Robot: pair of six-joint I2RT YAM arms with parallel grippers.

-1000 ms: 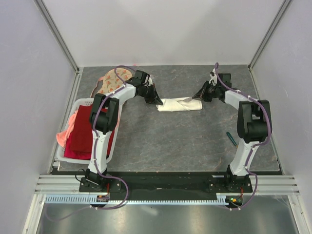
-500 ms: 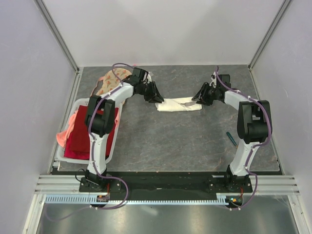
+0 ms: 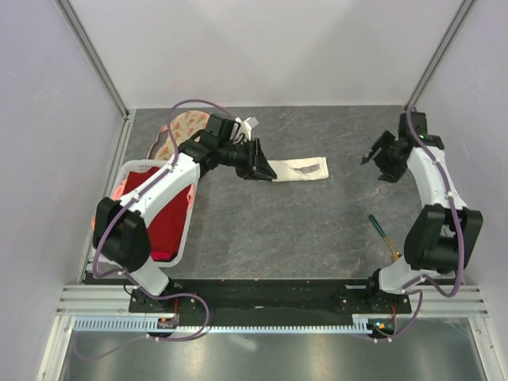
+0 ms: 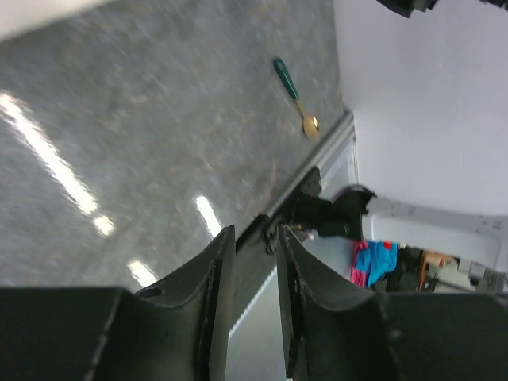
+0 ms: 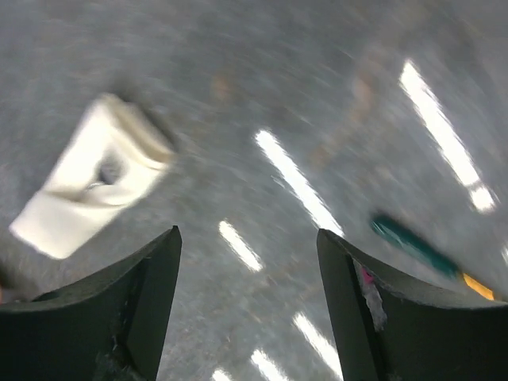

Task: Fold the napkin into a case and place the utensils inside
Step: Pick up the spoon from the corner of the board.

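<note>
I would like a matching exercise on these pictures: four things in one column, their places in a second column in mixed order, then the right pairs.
Things:
1. folded napkin
2. green-handled spoon
3. red cloth
4. floral cloth

Places:
A. in the white basket
B. far left corner of the table
C. middle of the table, far half
D. right side of the table, near half

Pairs: 1-C; 2-D; 3-A; 4-B

Laundry corner on the left side of the table

White basket (image 3: 129,170) sits at the left edge of the grey stone-look table (image 3: 302,230) with a red cloth (image 3: 163,218) piled inside. Just behind it at the far-left corner, a peach floral cloth (image 3: 182,127) lies bunched up. Plain pale walls all round.
</note>
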